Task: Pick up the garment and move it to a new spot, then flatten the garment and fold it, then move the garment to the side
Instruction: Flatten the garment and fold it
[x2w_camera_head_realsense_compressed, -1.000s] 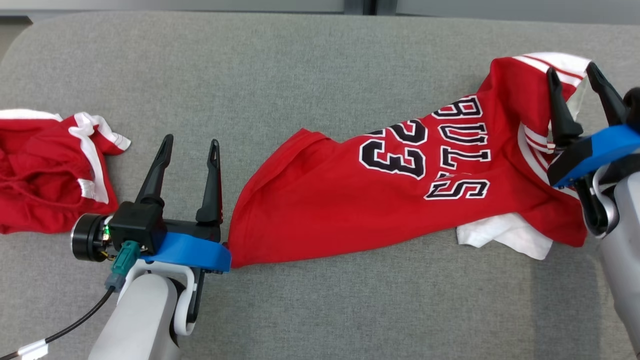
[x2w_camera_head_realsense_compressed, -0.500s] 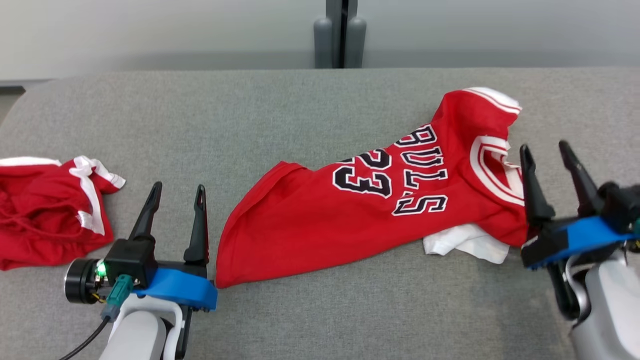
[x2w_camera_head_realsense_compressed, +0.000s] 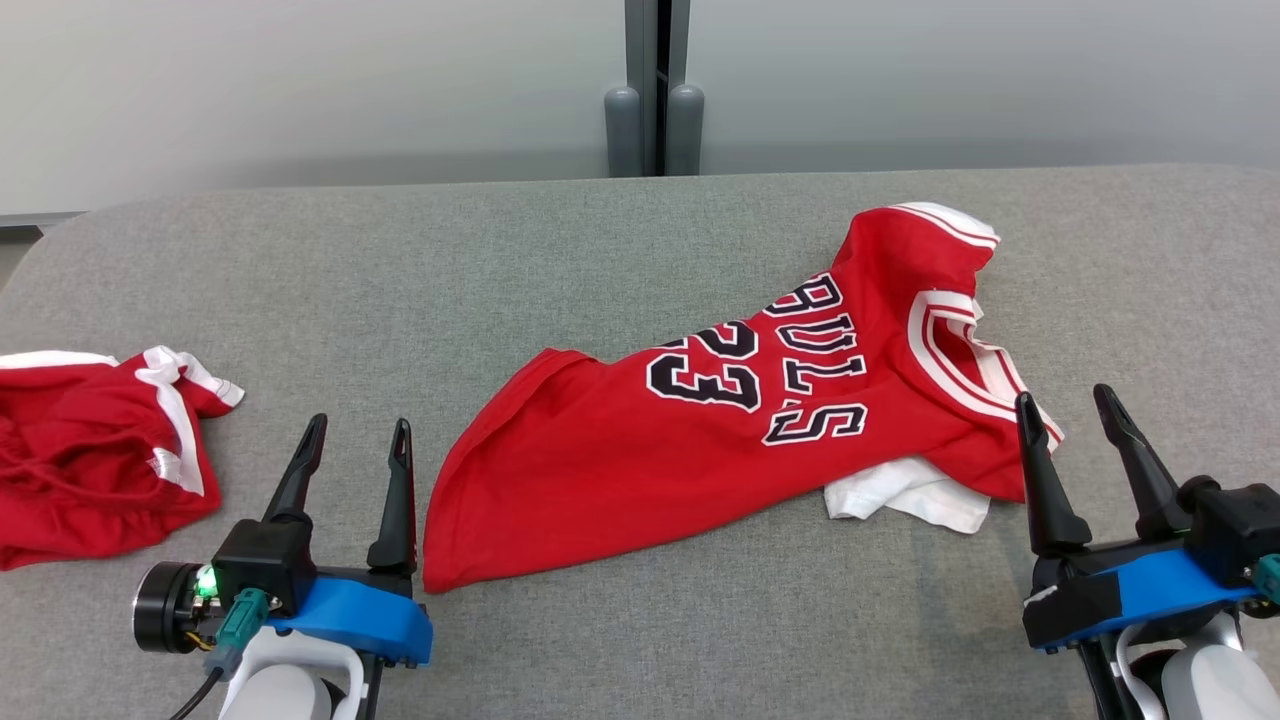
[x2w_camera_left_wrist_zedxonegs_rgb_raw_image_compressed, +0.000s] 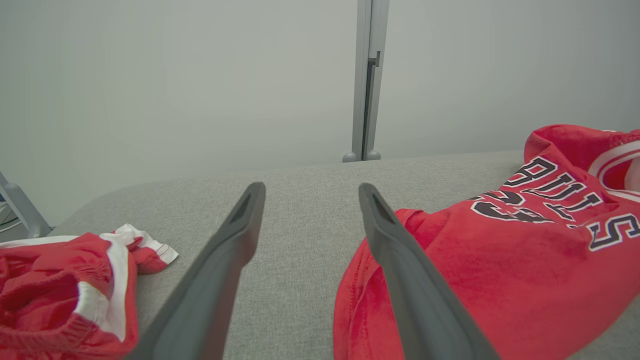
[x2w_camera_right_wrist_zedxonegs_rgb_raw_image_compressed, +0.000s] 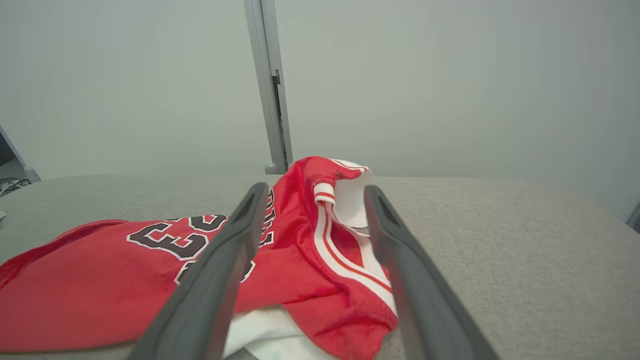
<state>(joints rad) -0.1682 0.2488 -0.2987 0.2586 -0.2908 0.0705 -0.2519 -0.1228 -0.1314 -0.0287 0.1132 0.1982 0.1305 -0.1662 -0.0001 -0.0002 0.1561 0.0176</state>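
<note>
Our red jersey (x2w_camera_head_realsense_compressed: 700, 440) lies rumpled mid-right on the grey padded table (x2w_camera_head_realsense_compressed: 500, 260). We can read "23" fine; the letters are creased but look like "BULLS". Left gripper (x2w_camera_head_realsense_compressed: 360, 423) sits just beside its hem, right gripper (x2w_camera_head_realsense_compressed: 1064, 396) by the collar, both with jaws spread wide, holding nothing. Red shorts (x2w_camera_head_realsense_compressed: 90, 470) lie far left.

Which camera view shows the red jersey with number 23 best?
The head view: the red jersey lies there whole, from hem to collar, with readable lettering. The left wrist view cuts off its collar end; the right wrist view cuts off its hem end.
</note>
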